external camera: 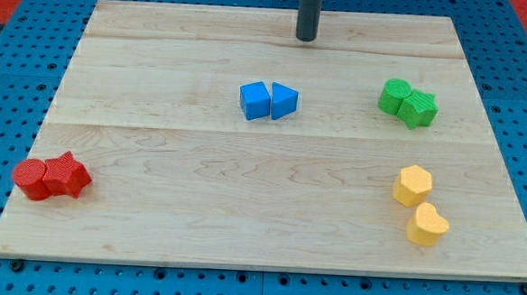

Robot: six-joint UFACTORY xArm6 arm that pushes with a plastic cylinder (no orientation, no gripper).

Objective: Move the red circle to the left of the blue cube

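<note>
The red circle (30, 178) lies near the board's lower left corner, touching a red star (68, 175) on its right. The blue cube (254, 100) sits near the board's middle, touching a blue triangle (284, 102) on its right. My tip (305, 38) is at the view's top, near the board's top edge, above and slightly right of the blue blocks, far from the red circle. It touches no block.
Two green blocks (408, 103) touch each other at the upper right. A yellow hexagon (412, 185) and a yellow heart-like block (427, 225) sit at the lower right. The wooden board (150, 241) lies on a blue pegboard.
</note>
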